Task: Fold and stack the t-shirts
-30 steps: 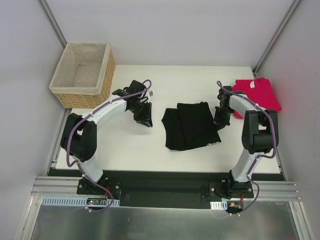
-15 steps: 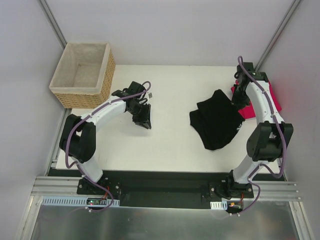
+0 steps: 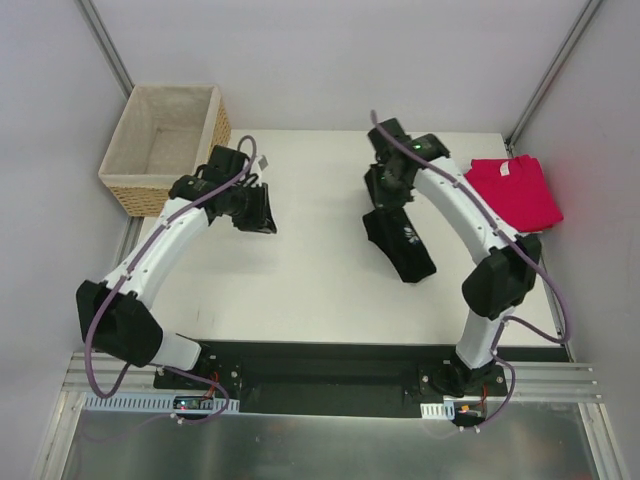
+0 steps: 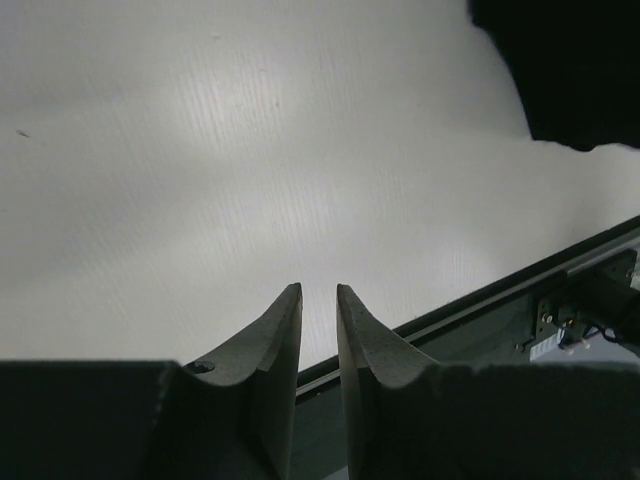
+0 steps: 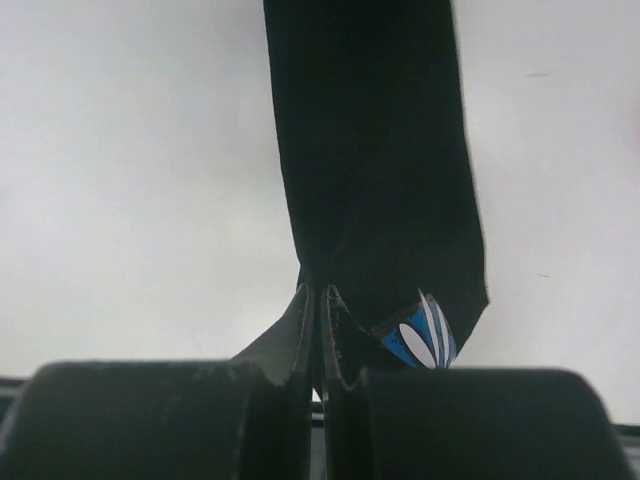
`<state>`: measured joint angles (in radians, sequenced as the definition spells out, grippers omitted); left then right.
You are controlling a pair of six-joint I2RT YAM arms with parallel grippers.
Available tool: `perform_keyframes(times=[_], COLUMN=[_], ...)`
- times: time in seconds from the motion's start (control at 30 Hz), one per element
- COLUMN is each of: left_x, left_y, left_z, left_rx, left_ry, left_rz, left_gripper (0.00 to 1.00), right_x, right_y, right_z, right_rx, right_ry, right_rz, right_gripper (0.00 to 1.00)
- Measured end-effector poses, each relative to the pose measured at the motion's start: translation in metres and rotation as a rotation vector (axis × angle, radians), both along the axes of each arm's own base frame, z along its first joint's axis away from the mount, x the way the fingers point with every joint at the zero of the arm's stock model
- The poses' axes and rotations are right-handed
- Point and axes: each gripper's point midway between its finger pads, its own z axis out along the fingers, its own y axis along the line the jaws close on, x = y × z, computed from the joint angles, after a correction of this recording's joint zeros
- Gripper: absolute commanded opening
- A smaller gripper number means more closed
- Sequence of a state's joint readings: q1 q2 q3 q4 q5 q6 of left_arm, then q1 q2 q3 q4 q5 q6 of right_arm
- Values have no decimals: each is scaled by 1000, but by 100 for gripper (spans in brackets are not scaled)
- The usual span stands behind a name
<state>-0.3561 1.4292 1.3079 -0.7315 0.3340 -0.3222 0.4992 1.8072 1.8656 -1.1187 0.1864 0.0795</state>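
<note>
Currently the right hand [image 5: 320,300] grips the black shirt [image 3: 400,245], dangling it over the bench [image 3: 300,280]; the left hand [image 4: 318,295] hovers empty, slightly parted. Next it probably needs laying flat, then stacking on the red shirt [image 3: 515,190] at far right.

The near white tabletop [image 3: 310,290] lies open to me; the dangling black daisy-print t-shirt [image 3: 400,245] blocks centre-right, the woven wicker basket [image 3: 160,197] (cloth-lined) stands beyond my left gripper [image 3: 262,222], and the pinkish-red t-shirt [image 3: 515,190] fills the far-right corner.
</note>
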Motion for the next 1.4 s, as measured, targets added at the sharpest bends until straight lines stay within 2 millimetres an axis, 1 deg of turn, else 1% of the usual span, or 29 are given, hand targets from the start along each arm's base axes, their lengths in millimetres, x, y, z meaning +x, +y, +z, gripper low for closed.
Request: perform_keyframes(times=[0.03,0.07,0.1,0.17,0.23,0.27,0.3,0.33,0.37,0.4,0.43,0.47,0.57,0.73,0.9,0.97,1.07,1.17,1.27,1.33,1.4], left_x=[1,2,3,3,2,2,2,1,-1,-2,-3,-4,-3,1,4,5,9,10,13,16,20], left_y=[8,13,20,30,37,39,41,42,43,43,44,44,44,42,41,41,36,28,20,19,18], left_z=[10,16,23,30,32,31,28,25,23,20,18,17,13,9,7,5,-2,-17,-34,-41,-44], left_rx=[-2,-2,0,6,18,25,30,35,39,43,47,48,53,59,59,57,37,-2,-29,-29,-30], left_ry=[-27,-45,-67,-92,-97,-94,-88,-79,-69,-57,-49,-44,-30,-8,1,6,4,33,68,80,77], left_rz=[23,38,58,82,97,103,107,110,111,111,111,111,111,111,114,116,113,94,79,78,77], left_gripper=[21,21,21,21,21,21,21,21,21,21,21,21,21,21,20,19,18,18,18,18,17], right_x=[-5,-9,-13,-24,-40,-48,-59,-70,-80,-91,-100,-111,-124,-122,-137,-140,-137,-131,-124,-111,-97], right_y=[24,45,63,102,137,150,162,172,182,189,193,194,187,170,150,147,146,140,129,115,93], right_z=[-3,-6,-9,-19,-31,-37,-43,-49,-54,-60,-64,-69,-72,-73,-81,-82,-83,-90,-100,-110,-117], right_rx=[21,42,60,102,141,157,172,184,204,220,229,234,234,161,93,81,71,52,41,46,46], right_ry=[7,15,23,52,85,97,110,124,130,140,148,158,172,141,139,140,126,112,119,123,131], right_rz=[43,83,113,174,231,254,278,299,318,334,344,353,340,305,300,302,295,279,244,190,119], right_gripper=[1,1,1,1,8,13,24,28,30,34,34,34,35,35,35,35,36,37,38,39,39])
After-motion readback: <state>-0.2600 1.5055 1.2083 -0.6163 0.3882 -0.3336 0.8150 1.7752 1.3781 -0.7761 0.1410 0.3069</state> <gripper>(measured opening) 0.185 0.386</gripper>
